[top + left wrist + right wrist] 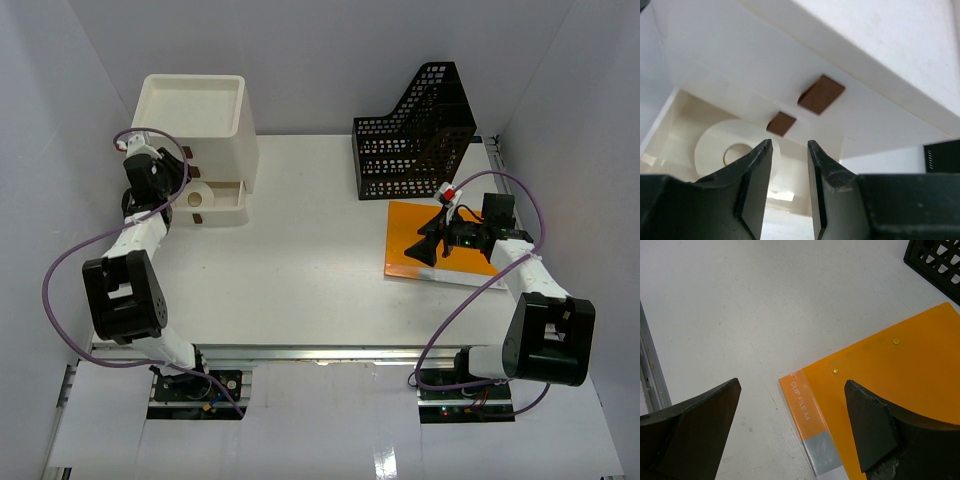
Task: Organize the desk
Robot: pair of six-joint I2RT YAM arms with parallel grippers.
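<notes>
Surface notes: large flat white rectangular tabletop (300,265), metal rail on the near edge, white walls around it. It fills the middle of the overhead view and carries everything. Rigid, fixed, smooth: not a thing to grip. Judged slippery, so flat items will likely skate if pushed.

Right end effector (791,386): released, jaws spread wide, hanging over the left corner of a thin orange plastic clip file (890,360) lying flat on the surface just in front of a black mesh file holder (415,135). File looks light and slightly flexible. Best hold is probably the grey-banded spine edge, one finger slid under. Whether that edge lifts clear of the surface, cannot tell.

Left end effector (790,146): fingers parted, nothing between them, facing a white three-drawer box (200,120) at the far left. Bottom drawer (670,120) stands open with what seems a white tape roll (715,145) inside. Two brown handles (821,94) sit above.
</notes>
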